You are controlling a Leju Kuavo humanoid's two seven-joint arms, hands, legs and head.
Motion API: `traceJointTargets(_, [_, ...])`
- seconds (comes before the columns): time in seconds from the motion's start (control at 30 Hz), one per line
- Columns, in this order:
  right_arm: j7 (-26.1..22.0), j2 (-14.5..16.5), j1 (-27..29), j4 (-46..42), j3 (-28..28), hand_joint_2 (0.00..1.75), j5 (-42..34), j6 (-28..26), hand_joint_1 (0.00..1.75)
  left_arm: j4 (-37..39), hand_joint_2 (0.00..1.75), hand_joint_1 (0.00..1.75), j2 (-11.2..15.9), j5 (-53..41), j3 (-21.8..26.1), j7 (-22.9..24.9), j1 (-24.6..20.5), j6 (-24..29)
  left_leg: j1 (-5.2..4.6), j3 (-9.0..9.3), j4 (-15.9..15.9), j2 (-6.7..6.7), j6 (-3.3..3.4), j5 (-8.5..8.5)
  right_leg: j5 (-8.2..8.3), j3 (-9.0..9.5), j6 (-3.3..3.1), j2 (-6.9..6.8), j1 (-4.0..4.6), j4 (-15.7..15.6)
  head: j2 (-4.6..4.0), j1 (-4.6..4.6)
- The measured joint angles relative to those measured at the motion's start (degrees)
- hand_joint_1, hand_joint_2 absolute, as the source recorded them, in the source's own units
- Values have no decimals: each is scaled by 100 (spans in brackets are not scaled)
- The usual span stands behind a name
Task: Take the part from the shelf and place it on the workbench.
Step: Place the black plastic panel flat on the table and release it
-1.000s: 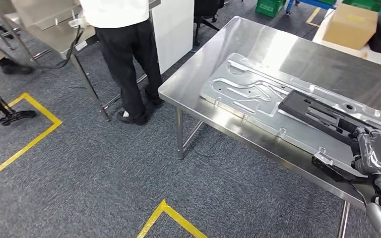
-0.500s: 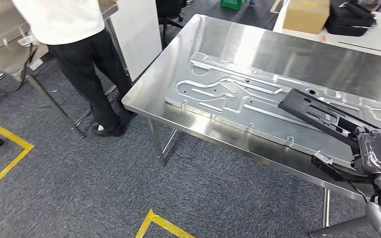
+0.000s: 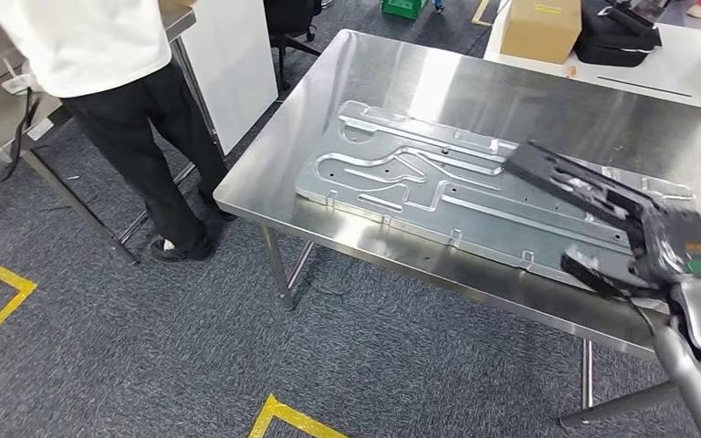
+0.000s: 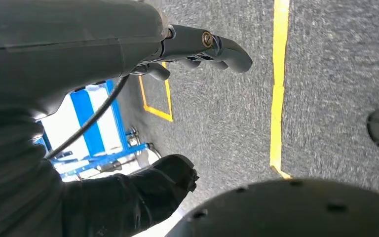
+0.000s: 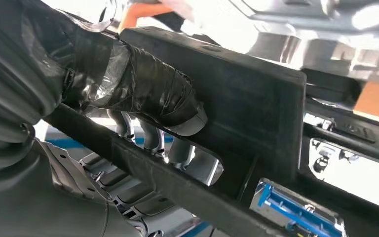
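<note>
Head view: the right hand (image 3: 685,255) comes in from the lower right, raised over the near right part of the steel surface (image 3: 392,78), and grips one end of the long black part (image 3: 570,182). The part slants up and away from the hand, over a large flat grey metal panel (image 3: 420,187) that lies on the surface. The panel's near edge runs just beside the surface's near edge; beyond the panel the surface is bare steel back to a cardboard box (image 3: 538,27) on the next bench. A person (image 3: 100,82) stands on the carpet to the left, near the surface's left corner.

Left wrist view: the left hand (image 4: 197,47) hangs above grey carpet crossed by yellow tape lines (image 4: 276,84); its fingers (image 4: 227,52) are gently curled and apart, holding nothing.

Right wrist view: the right hand's taped thumb (image 5: 153,94) presses on the black part's flat face, and its fingers (image 5: 150,136) reach through a slot in the frame, clamping it
</note>
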Motion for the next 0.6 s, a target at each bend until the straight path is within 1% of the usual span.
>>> traceJointTargets(0.03, [-74, 84, -334, 289, 171, 175, 5, 4, 175, 0, 175, 0, 5, -39, -4, -5, -11, -9, 2, -5, 50, 23, -39, -42, 145, 137, 20, -11, -2, -320, 0, 10])
traceJointTargets(0.07, [-129, 167, -637, 558, 348, 175, 13, 13, 175, 0, 175, 0, 10, -69, -7, -13, -23, -16, -2, -20, 91, 37, -78, -76, 215, 233, 3, -13, 1, -541, 0, 17])
traceJointTargets(0.1, [-170, 247, -897, 808, 512, 175, 23, 24, 175, 0, 175, 0, 15, -93, -9, -17, -38, -19, -10, -33, 125, 46, -110, -98, 210, 271, -29, -5, 14, -641, 0, 20])
traceJointTargets(0.13, [-201, 342, -1132, 1052, 669, 175, 34, 33, 175, 0, 175, 0, 20, -108, -11, -21, -51, -21, -18, -41, 134, 50, -137, -106, 180, 273, -80, 7, 38, -647, 0, 24])
traceJointTargets(0.17, [-218, 423, -1334, 1275, 806, 175, 43, 40, 175, 0, 175, 0, 20, -118, -13, -25, -63, -24, -13, -43, 135, 53, -161, -114, 174, 266, -141, 13, 37, -645, 0, 17])
traceJointTargets(0.23, [-231, 554, -1621, 1615, 1001, 175, 54, 33, 175, -1, 175, 0, 21, -136, -14, -25, -79, -27, 7, -80, 232, 25, -216, -190, 160, 284, -227, 8, 39, -656, 0, 12])
traceJointTargets(0.27, [-229, 595, -1728, 1726, 1064, 175, 56, 26, 175, -2, 175, 0, 22, -144, -15, -25, -78, -27, 16, -169, 413, -2, -242, -292, 155, 300, -266, 1, 35, -665, 0, 10])
traceJointTargets(0.3, [-229, 635, -1811, 1814, 1116, 175, 56, 16, 175, -2, 175, 0, 24, -151, -15, -25, -70, -27, 22, -324, 721, -30, -261, -440, 143, 315, -295, -5, 41, -669, 0, 7])
traceJointTargets(0.33, [-228, 673, -1879, 1894, 1165, 175, 56, 6, 175, -2, 175, 0, 25, -155, -15, -25, -58, -27, 23, -537, 1113, -46, -270, -601, 131, 326, -319, -13, 53, -670, 0, 7])
traceJointTargets(0.37, [-229, 706, -1930, 1964, 1211, 175, 56, 1, 175, -2, 175, 0, 26, -156, -15, -25, -44, -27, 23, -760, 1496, -51, -273, -727, 118, 336, -337, -14, 69, -670, 0, 7])
traceJointTargets(0.4, [-232, 741, -1966, 2029, 1255, 175, 56, -1, 175, -2, 175, 0, 26, -159, -15, -25, -30, -28, 23, -934, 1759, -52, -266, -761, 105, 351, -353, -14, 88, -669, 0, 7])
traceJointTargets(0.43, [-237, 776, -1994, 2088, 1296, 175, 56, 7, 175, -2, 175, 0, 27, -162, -15, -25, -19, -28, 21, -1010, 1808, -53, -246, -677, 90, 370, -364, -9, 106, -669, 0, 7])
traceJointTargets(0.47, [-246, 817, -2032, 2153, 1342, 175, 56, 26, 175, -2, 175, 0, 29, -168, -15, -25, -9, -29, 16, -970, 1619, -54, -214, -482, 74, 394, -371, 2, 121, -669, 0, 7])
traceJointTargets(0.5, [-257, 867, -2089, 2224, 1390, 175, 60, 52, 175, -2, 175, 0, 33, -173, -15, -25, -3, -29, 5, -841, 1247, -61, -166, -218, 58, 418, -371, 19, 133, -670, 0, 7])
traceJointTargets(0.53, [-268, 931, -2163, 2313, 1446, 175, 66, 85, 175, -2, 175, 0, 40, -182, -15, -24, 0, -29, -13, -683, 849, -74, -114, -11, 44, 436, -364, 41, 143, -671, 0, 9])
traceJointTargets(0.57, [-277, 1005, -2254, 2423, 1506, 175, 71, 124, 175, -1, 175, 0, 48, -191, -15, -21, 2, -29, -31, -545, 504, -86, -73, 132, 36, 443, -350, 65, 151, -673, 0, 9])
traceJointTargets(0.6, [-288, 1084, -2342, 2545, 1565, 175, 76, 156, 175, -1, 175, 0, 54, -201, -16, -19, -1, -30, -46, -459, 294, -94, -47, 193, 36, 442, -329, 83, 153, -681, 0, 10])
